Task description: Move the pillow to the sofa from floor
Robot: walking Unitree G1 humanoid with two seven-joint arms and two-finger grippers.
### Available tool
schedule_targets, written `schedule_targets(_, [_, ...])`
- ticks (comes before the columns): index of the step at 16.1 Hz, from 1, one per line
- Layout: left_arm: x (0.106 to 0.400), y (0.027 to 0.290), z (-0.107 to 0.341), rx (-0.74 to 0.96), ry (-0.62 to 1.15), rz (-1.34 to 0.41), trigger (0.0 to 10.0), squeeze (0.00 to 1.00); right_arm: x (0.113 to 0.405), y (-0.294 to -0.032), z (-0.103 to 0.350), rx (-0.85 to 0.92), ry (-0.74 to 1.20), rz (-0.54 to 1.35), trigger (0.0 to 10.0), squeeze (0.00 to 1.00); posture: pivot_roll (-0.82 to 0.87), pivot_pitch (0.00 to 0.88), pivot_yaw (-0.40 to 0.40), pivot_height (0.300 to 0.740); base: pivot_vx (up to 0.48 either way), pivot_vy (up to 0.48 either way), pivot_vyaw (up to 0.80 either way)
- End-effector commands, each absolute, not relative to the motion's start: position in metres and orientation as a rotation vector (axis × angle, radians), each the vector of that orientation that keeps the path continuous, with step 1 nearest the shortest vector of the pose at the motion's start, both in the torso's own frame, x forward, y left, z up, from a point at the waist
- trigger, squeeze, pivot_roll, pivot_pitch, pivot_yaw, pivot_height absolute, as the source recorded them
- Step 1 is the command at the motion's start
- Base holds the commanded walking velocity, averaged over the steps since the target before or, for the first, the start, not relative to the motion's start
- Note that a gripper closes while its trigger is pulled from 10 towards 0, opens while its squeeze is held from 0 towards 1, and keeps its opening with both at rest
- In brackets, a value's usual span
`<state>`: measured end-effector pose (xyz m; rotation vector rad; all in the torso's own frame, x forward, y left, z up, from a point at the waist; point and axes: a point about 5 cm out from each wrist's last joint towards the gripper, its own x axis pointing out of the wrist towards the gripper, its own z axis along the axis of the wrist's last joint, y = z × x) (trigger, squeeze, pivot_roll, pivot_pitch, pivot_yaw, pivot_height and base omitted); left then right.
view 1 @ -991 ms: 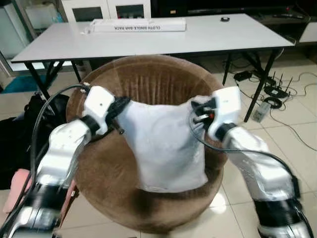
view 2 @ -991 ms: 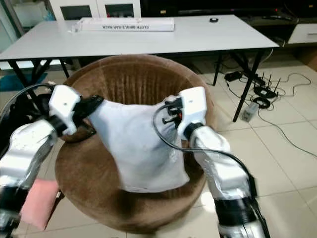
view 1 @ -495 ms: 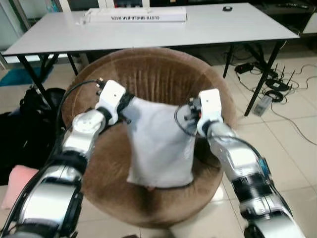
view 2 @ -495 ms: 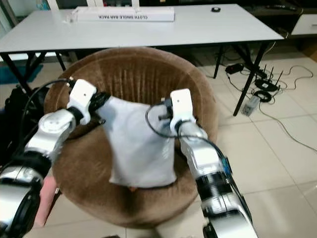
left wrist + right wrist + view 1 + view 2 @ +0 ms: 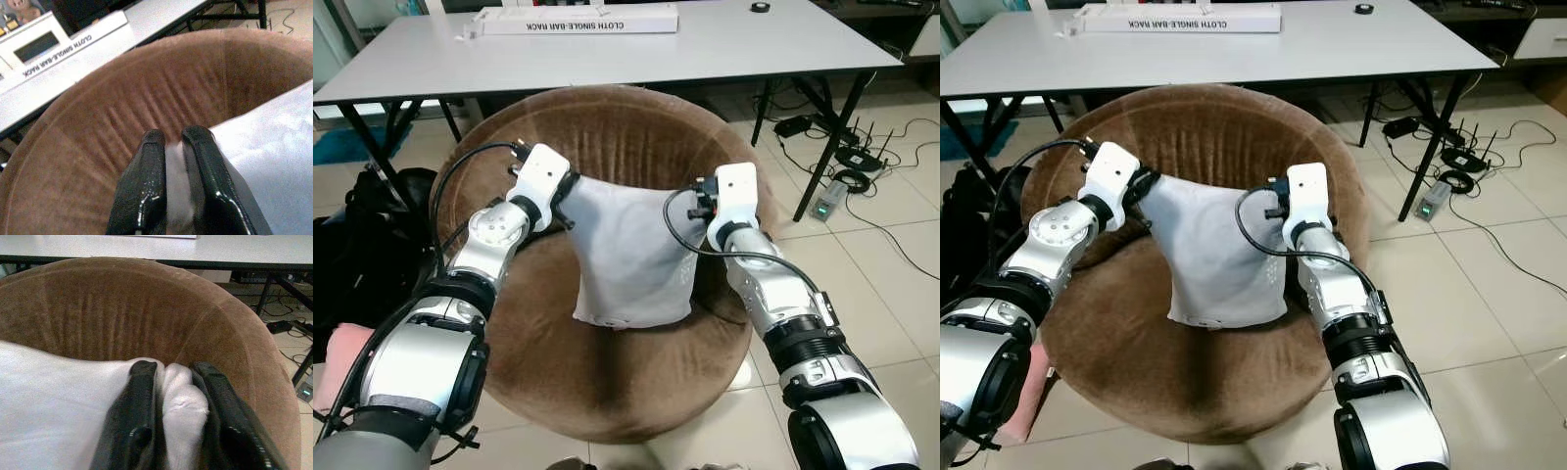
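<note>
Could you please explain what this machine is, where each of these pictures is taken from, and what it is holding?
This is a humanoid robot with two silver arms, each ending in a two-fingered black gripper. Two pictures come from cameras in its head, looking down; the other two come from cameras on its wrists, looking along the fingers. The left gripper and the right gripper each pinch an upper corner of a white pillow, which hangs over the seat of a round brown sofa chair. Behind it stands a white table bearing a long white box. Cables lie on the tiled floor.
</note>
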<state>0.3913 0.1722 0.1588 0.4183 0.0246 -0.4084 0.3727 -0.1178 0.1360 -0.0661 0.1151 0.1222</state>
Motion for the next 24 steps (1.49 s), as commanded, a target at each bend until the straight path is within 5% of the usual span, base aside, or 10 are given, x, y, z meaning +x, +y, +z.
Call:
schedule_targets(1, [0.394, 0.180, 0.169, 0.430, 0.003, -0.377, 10.0, 1.00, 0.377, -0.117, 0.145, -0.061, 0.077, 0.123, 10.0, 1.00, -0.07, 0.064, 0.055, 0.740, 0.000, 0.000, 0.00])
schedule_targets(7, [0.398, 0.195, 0.178, 0.510, 0.005, -0.264, 10.0, 1.00, 0.387, -0.118, 0.159, -0.067, 0.012, 0.108, 10.0, 1.00, -0.08, 0.051, 0.043, 0.740, 0.000, 0.000, 0.00])
schedule_targets(8, [0.398, 0.198, 0.177, 0.524, 0.013, -0.248, 10.0, 0.89, 0.389, -0.119, 0.162, -0.076, -0.007, 0.094, 10.0, 0.55, -0.08, 0.049, 0.041, 0.740, 0.000, 0.000, 0.00])
schedule_targets(9, [0.398, 0.202, 0.174, 0.558, 0.040, -0.229, 10.0, 0.09, 0.391, -0.120, 0.170, -0.073, -0.045, 0.087, 10.0, 0.00, -0.08, 0.050, 0.039, 0.740, 0.000, 0.000, 0.00])
schedule_targets(10, [0.397, 0.203, 0.171, 0.576, 0.057, -0.222, 10.0, 0.00, 0.391, -0.121, 0.176, -0.063, -0.074, 0.087, 10.0, 0.00, -0.09, 0.050, 0.038, 0.740, 0.000, 0.000, 0.00])
schedule_targets(15, [0.389, 0.185, 0.143, 0.591, 0.098, -0.282, 10.0, 0.00, 0.373, -0.156, 0.196, -0.088, -0.172, 0.192, 10.0, 0.00, -0.11, 0.071, 0.012, 0.740, 0.000, 0.000, 0.00])
schedule_targets(18, [0.379, 0.173, 0.120, 0.536, 0.126, -0.326, 10.0, 0.00, 0.325, -0.200, 0.157, -0.328, 0.103, 0.569, 10.0, 0.00, -0.11, 0.077, 0.012, 0.740, 0.000, 0.000, 0.00])
schedule_targets(20, [0.373, 0.168, 0.110, 0.471, 0.123, -0.341, 10.0, 0.00, 0.312, -0.218, 0.139, -0.389, 0.180, 0.548, 10.0, 0.00, -0.13, 0.075, 0.019, 0.740, 0.000, 0.000, 0.00])
schedule_targets(24, [0.365, 0.170, 0.105, 0.353, 0.072, -0.349, 10.0, 0.00, 0.302, -0.207, 0.128, -0.361, 0.244, 0.541, 10.0, 0.00, -0.12, 0.055, 0.019, 0.740, 0.000, 0.000, 0.00])
